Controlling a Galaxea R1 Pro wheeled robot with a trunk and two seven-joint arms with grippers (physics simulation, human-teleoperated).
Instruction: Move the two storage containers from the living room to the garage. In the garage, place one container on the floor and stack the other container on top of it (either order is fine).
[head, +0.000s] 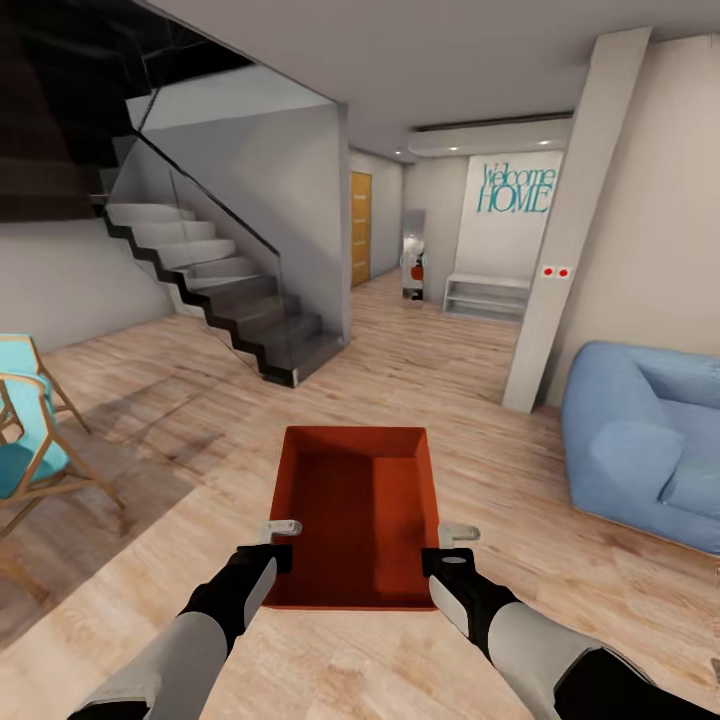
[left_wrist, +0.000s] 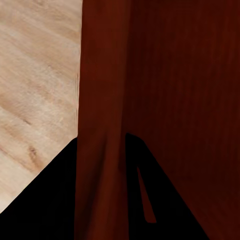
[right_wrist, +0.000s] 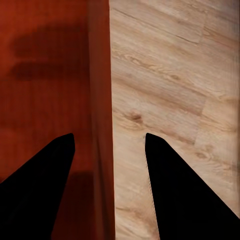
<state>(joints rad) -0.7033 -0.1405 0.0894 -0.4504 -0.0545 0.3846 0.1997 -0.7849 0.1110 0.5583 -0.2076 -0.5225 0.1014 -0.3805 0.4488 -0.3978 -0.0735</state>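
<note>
One orange-red storage container (head: 358, 515) is held out ahead of the robot, level and open side up, above the light plank floor (head: 420, 350) of a living area. It is carried by its two long side walls: the left gripper (head: 281, 541) straddles the left wall and the right gripper (head: 446, 546) the right wall, both near the end closest to the robot. In the left wrist view the wall (left_wrist: 102, 115) runs between the dark fingers (left_wrist: 40, 200), which press against it, so that gripper is judged clamped on the container. In the right wrist view the wall (right_wrist: 100, 100) also lies between the fingers (right_wrist: 37, 185), but a gap shows on each side; whether it is clenched cannot be told. A grip on opposite walls is judged to keep the bin from tilting in transit. The way ahead is open floor, bounded by a staircase (head: 230, 300) to the left, a slanted pillar (head: 570, 230) and blue sofa (head: 645, 440) to the right, and a chair (head: 35, 440) at the left edge. A corridor with a wooden door (head: 361, 228) lies beyond.
</note>
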